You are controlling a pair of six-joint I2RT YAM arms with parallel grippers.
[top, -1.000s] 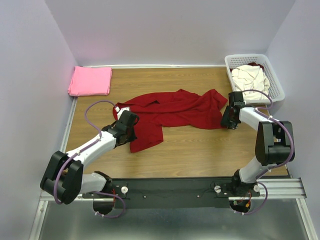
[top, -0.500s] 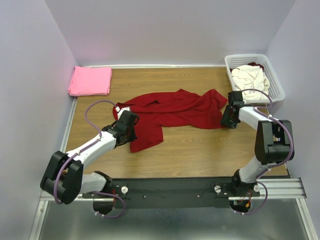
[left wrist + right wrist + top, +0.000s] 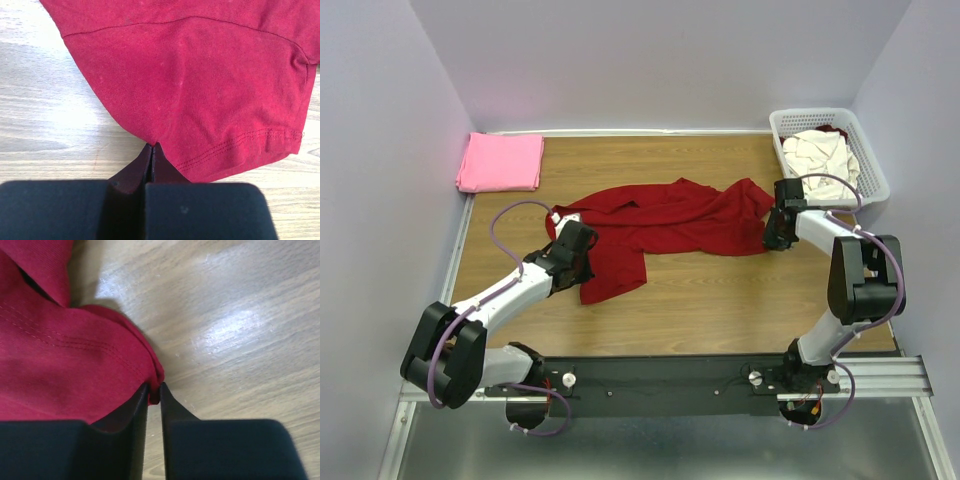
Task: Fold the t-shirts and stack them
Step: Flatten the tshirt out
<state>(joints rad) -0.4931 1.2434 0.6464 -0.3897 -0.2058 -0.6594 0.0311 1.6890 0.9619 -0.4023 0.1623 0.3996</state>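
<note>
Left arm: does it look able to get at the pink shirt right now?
Probably not as is: the left gripper is shut on the edge of the dark red shirt. The path itself looks free: only bare table lies between it and the pink shirt in the far-left corner.

Your left arm (image 3: 510, 290) stretches forward and to the right, lying low. The left gripper (image 3: 152, 146) has its jaws pressed tight together on an edge of the dark red t-shirt (image 3: 670, 215). Your right arm (image 3: 817, 228) bends sharply at the elbow and reaches forward-left — the right gripper (image 3: 154, 388) pinches a fold of the same shirt, jaws nearly together.
</note>
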